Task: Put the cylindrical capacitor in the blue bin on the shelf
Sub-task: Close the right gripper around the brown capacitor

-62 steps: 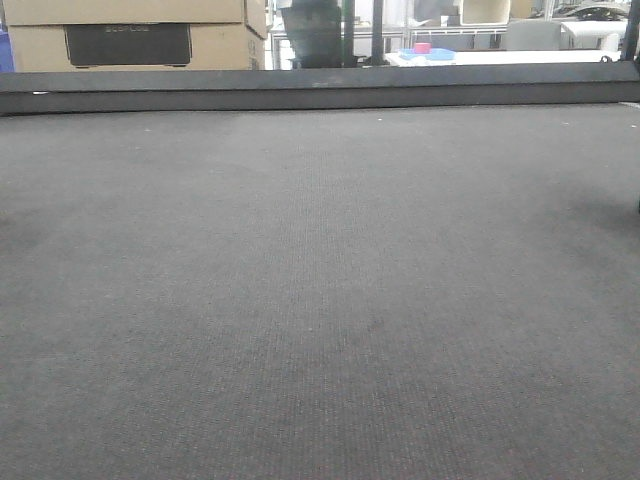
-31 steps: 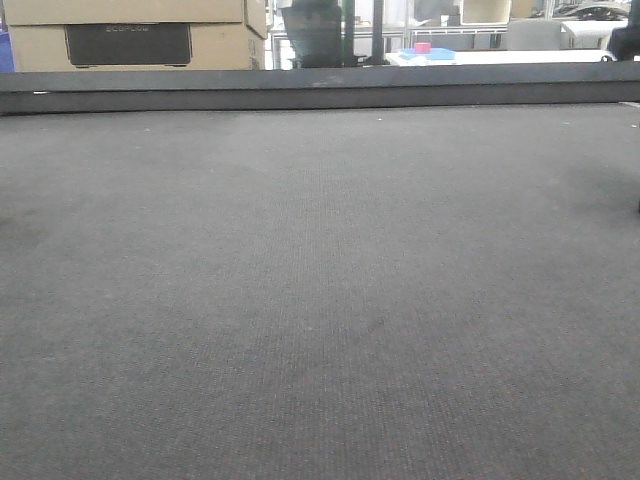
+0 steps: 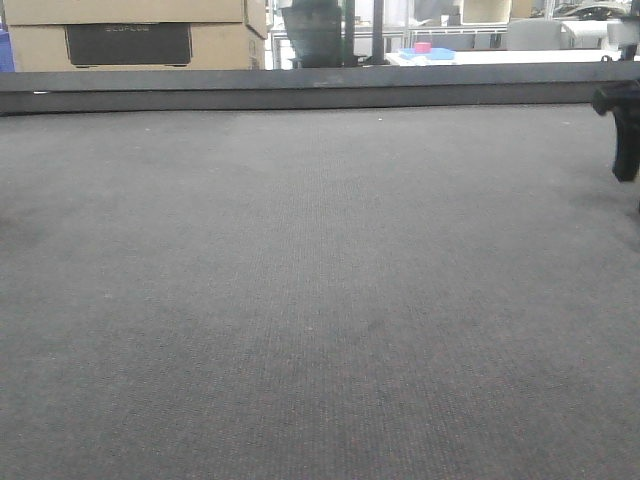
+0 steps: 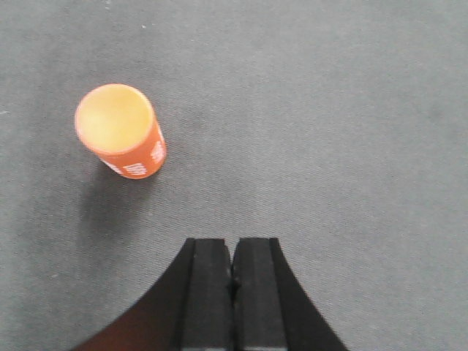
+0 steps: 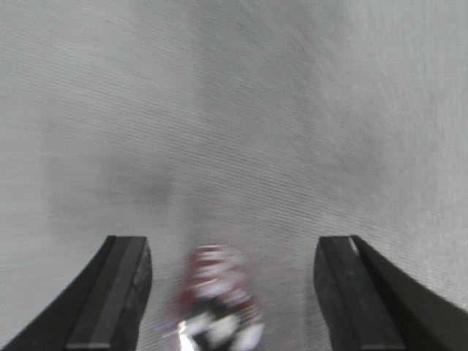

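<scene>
In the right wrist view a blurred red, white and black object [image 5: 217,303], likely the cylindrical capacitor, lies on the grey mat. My right gripper [image 5: 232,246] is open with that object low between its fingers, touching neither. The left gripper [image 4: 232,245] is shut with its pads together and nothing in them. An orange cylinder with white print [image 4: 121,131] stands on the mat ahead and to the left of it. At the right edge of the front view a dark part of the right arm [image 3: 626,135] shows. The blue bin and the shelf are out of view.
The grey mat [image 3: 320,280] fills the front view up to a dark raised back edge [image 3: 300,90]. Behind it are cardboard boxes [image 3: 130,35] at the left and a white table with a blue and pink item [image 3: 426,50].
A dark part of the right arm has come down into the front view at its right edge. Nothing else on the mat has moved.
</scene>
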